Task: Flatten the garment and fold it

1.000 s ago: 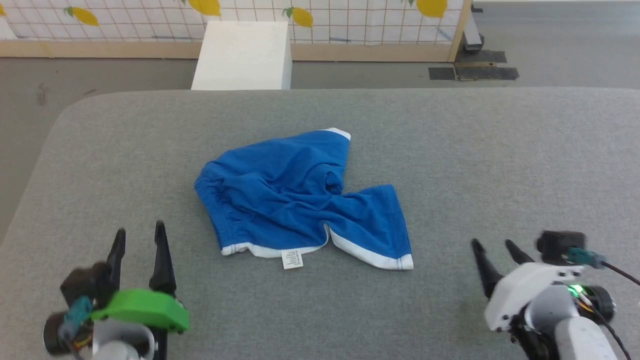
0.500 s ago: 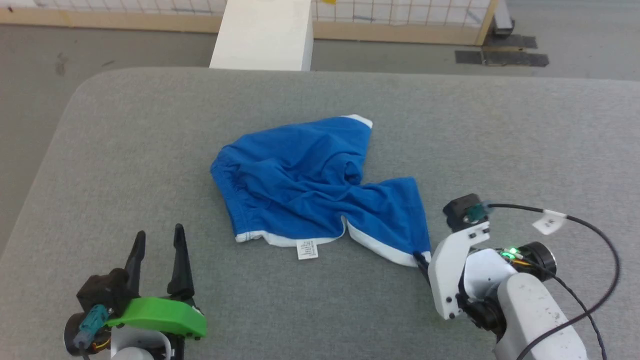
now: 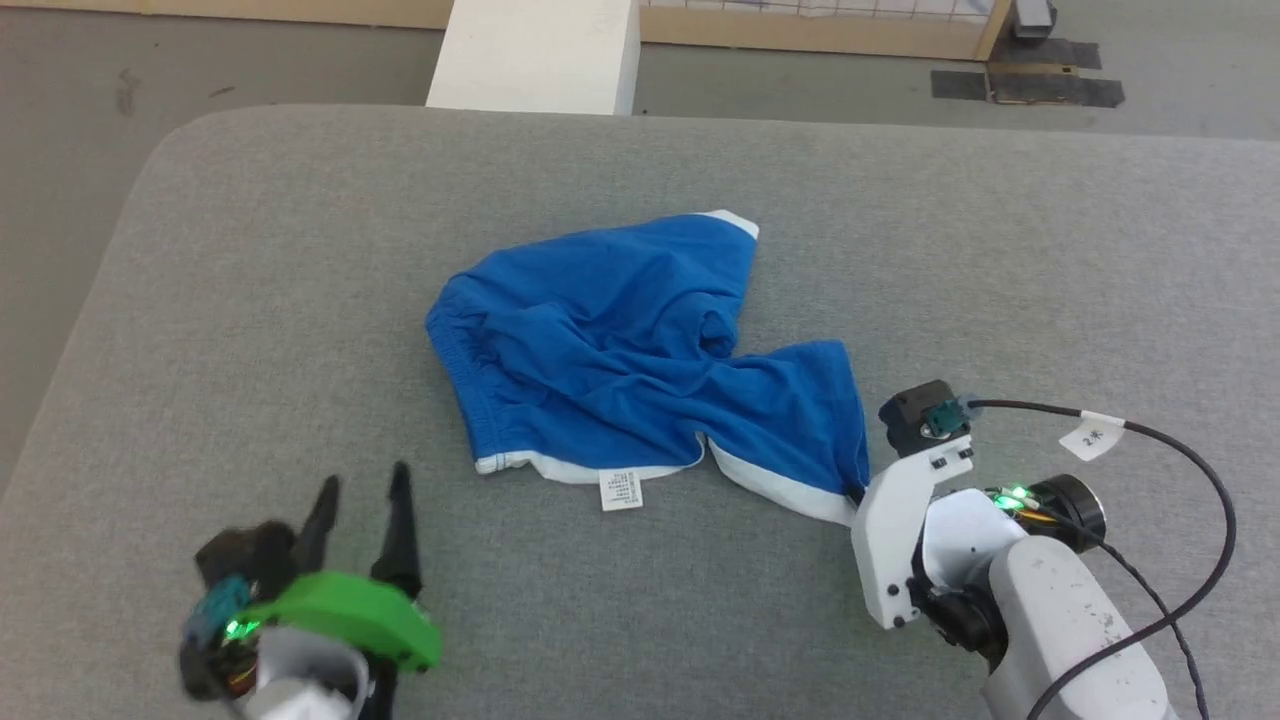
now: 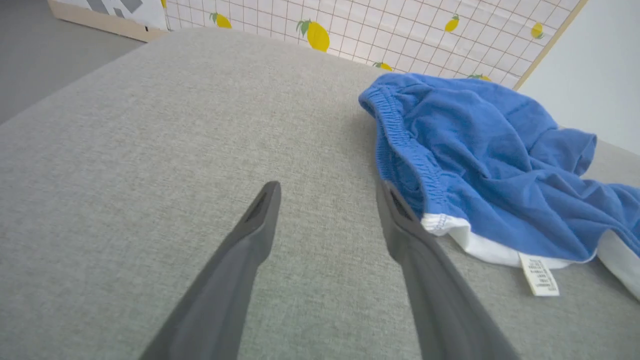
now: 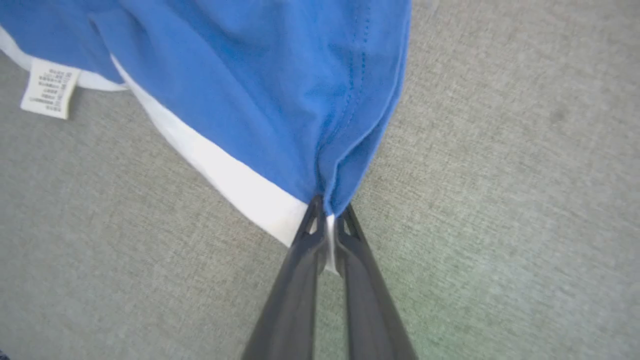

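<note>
The garment (image 3: 640,370), bright blue shorts with white trim, lies crumpled in the middle of the grey padded table (image 3: 250,270). Its small white tag (image 3: 620,489) hangs at the near hem. My right gripper (image 5: 327,212) is shut on the garment's near right hem corner (image 5: 310,200), where blue cloth meets the white band; in the head view its fingertips (image 3: 856,493) sit at that corner, mostly hidden behind the white wrist. My left gripper (image 3: 363,485) stands open over bare table, near left of the garment. In the left wrist view the left gripper (image 4: 327,187) is just left of the gathered waist (image 4: 405,145).
A white box (image 3: 535,55) stands on the floor beyond the table's far edge. A lemon-patterned grid panel (image 4: 400,30) with a wooden base runs behind. A black cable (image 3: 1180,450) loops from my right wrist. The table's rounded left edge (image 3: 100,300) drops to grey floor.
My right gripper went left and down to the near right hem corner and shut on it. The left gripper shifted right, toward the garment. The head camera tilted down, so the scene slid.
</note>
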Controlling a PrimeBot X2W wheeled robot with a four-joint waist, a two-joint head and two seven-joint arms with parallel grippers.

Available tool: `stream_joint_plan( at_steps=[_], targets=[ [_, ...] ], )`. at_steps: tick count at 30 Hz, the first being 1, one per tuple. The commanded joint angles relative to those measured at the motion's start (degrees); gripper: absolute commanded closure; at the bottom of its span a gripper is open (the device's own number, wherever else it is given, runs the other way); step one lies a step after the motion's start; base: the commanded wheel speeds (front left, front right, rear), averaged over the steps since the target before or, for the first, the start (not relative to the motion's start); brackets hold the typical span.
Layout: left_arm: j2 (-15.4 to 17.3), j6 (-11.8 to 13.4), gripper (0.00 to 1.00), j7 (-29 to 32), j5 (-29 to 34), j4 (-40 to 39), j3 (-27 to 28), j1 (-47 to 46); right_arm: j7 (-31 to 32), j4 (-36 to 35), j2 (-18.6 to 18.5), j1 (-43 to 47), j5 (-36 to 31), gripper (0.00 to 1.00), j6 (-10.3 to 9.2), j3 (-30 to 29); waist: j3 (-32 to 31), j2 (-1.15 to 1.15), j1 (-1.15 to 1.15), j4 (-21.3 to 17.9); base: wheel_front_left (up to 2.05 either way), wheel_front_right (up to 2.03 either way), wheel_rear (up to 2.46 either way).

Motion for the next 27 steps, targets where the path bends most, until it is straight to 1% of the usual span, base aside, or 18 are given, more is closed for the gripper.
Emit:
stream_joint_plan(
  at_steps=[1,2,6,10,13,16,19,20,21,22,24,27],
  targets=[
    [-0.78,-0.06,0.00,3.09,-1.69,-0.07,-0.46,-2.74,-0.61,0.52,-0.24,0.02,0.50,1.00,-0.10,-0.60,-0.26,0.00,0.00,-0.26,0.00,0.00,0.00],
    [-0.76,0.24,0.00,7.12,-1.72,0.15,-1.56,-3.78,-0.83,0.41,-0.24,-0.03,0.70,1.00,-0.10,-0.90,-0.31,0.00,0.00,-0.36,0.00,0.00,0.00],
    [-1.13,1.00,0.00,19.79,-3.16,-0.05,-4.62,-8.37,-1.01,0.08,-0.24,-0.19,1.45,1.00,-0.10,-1.19,-0.06,0.00,0.00,-0.72,0.00,0.00,0.00],
    [-0.42,3.31,0.00,28.18,-2.60,1.25,-5.83,-12.16,-0.96,-0.26,-0.24,-0.40,2.06,1.00,-0.10,-0.41,0.60,0.00,0.00,-1.53,0.00,0.00,0.00],
    [0.71,5.42,0.00,32.42,-1.66,4.40,-5.91,-13.86,-1.13,-0.56,-0.24,-0.48,2.48,1.00,-0.10,0.36,1.21,0.00,0.00,-2.34,0.00,0.00,0.00],
    [0.99,5.82,0.00,34.29,-1.90,7.17,-6.00,-14.61,-1.56,-0.66,-0.24,-0.55,2.95,1.00,-0.10,0.66,1.78,0.00,0.00,-2.92,0.00,0.00,0.00],
    [0.96,5.24,0.00,35.82,-2.41,9.95,-6.64,-14.60,-1.94,-0.52,-0.24,-0.52,3.30,1.00,-0.10,0.96,1.99,0.00,0.00,-3.31,0.00,0.00,0.00],
    [0.94,4.89,0.40,36.44,-2.58,10.68,-6.96,-14.53,-2.03,-0.50,-0.24,-0.54,3.35,1.00,-0.10,1.00,2.08,0.00,0.00,-3.36,0.00,0.00,0.00],
    [0.77,4.26,0.94,36.90,-3.08,11.35,-7.22,-14.46,-2.15,-0.46,-0.24,-0.57,3.39,1.00,-0.10,0.99,2.13,0.00,0.00,-3.38,0.00,0.00,0.00],
    [0.64,3.71,1.00,37.27,-3.47,11.88,-7.47,-14.35,-2.25,-0.42,-0.24,-0.57,3.41,1.00,-0.10,0.99,2.13,0.00,0.00,-3.39,0.00,0.00,0.00],
    [0.31,2.49,1.00,38.19,-4.52,12.92,-7.91,-14.00,-2.49,-0.31,-0.24,-0.54,3.41,1.00,-0.10,0.87,1.99,0.00,0.00,-3.32,0.00,0.00,0.00],
    [-0.19,0.97,1.00,37.85,-6.13,13.33,-7.91,-13.77,-3.10,-0.33,-0.24,-0.65,3.24,1.00,-0.10,0.46,1.53,0.00,0.00,-3.02,0.00,0.00,0.00]
  ],
)
